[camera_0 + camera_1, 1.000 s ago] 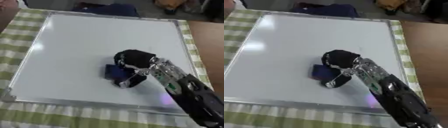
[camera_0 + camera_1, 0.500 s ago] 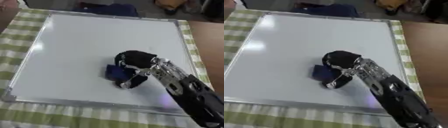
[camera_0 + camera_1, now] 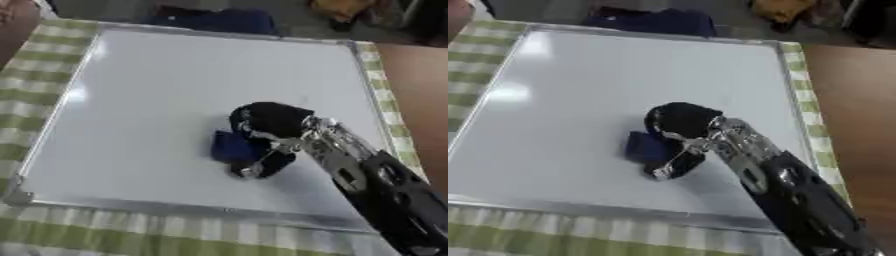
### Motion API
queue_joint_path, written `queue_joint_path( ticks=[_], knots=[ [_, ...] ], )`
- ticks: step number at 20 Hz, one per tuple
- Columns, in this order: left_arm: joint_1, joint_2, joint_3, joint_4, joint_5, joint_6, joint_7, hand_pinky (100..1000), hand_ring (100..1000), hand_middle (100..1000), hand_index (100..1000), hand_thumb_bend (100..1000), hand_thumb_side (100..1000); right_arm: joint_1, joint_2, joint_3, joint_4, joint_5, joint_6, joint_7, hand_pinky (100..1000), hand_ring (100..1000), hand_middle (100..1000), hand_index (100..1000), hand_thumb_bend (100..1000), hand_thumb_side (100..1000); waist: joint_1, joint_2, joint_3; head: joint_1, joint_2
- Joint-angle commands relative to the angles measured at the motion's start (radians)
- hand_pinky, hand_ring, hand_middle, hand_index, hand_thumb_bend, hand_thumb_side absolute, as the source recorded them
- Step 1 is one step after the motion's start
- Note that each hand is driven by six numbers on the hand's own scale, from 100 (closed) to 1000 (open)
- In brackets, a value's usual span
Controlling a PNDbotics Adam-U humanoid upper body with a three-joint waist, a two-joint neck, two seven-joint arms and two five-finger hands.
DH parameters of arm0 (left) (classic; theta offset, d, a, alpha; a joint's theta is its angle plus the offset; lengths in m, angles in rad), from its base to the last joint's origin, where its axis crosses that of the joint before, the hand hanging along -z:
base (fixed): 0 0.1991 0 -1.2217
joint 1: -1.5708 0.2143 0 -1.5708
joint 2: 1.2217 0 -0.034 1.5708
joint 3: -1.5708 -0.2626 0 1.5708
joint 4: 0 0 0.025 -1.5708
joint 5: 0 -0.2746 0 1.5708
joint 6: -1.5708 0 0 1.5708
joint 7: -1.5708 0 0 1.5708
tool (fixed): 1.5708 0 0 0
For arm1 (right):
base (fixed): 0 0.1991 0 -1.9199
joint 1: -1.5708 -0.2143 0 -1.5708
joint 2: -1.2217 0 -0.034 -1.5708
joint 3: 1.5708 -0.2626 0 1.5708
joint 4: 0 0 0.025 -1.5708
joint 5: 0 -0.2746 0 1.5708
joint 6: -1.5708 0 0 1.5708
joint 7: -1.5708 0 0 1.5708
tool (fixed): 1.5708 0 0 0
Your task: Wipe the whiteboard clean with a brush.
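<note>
The whiteboard [image 3: 157, 85] lies flat on a green checked cloth, its white face showing no marks that I can make out. A dark blue brush [image 3: 231, 148] rests on the board a little right of its middle, toward the near edge. My right hand [image 3: 267, 122] comes in from the lower right and is curled round the brush, the thumb under its near side and the fingers over its top. The brush's right part is hidden under the hand. My left hand shows in neither view.
The green checked tablecloth [image 3: 35, 75] borders the board on the left, near and right sides. A dark blue bundle [image 3: 214, 20] lies just beyond the board's far edge. Brown table top lies to the right of the cloth.
The hand and brush stay at nearly the same spot on the board; at most a slight shift, little visible motion.
</note>
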Motion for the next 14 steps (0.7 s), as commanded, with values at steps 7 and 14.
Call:
queue_joint_path(
  ticks=[7,14],
  knots=[
    [-0.013,0.007,-0.003,-0.019,0.002,0.002,-0.002,528,548,534,407,138,1000,-0.009,-0.028,-0.012,-0.028,-0.016,0.010,-0.022,788,834,508,100,144,428,0.005,-0.016,-0.004,0.003,-0.013],
    [-0.013,0.008,-0.004,-0.019,0.002,0.003,-0.002,529,549,534,407,138,1000,-0.007,-0.033,-0.016,-0.044,-0.033,0.014,-0.023,782,826,488,100,100,386,0.006,-0.017,-0.004,0.004,-0.012]
  ],
)
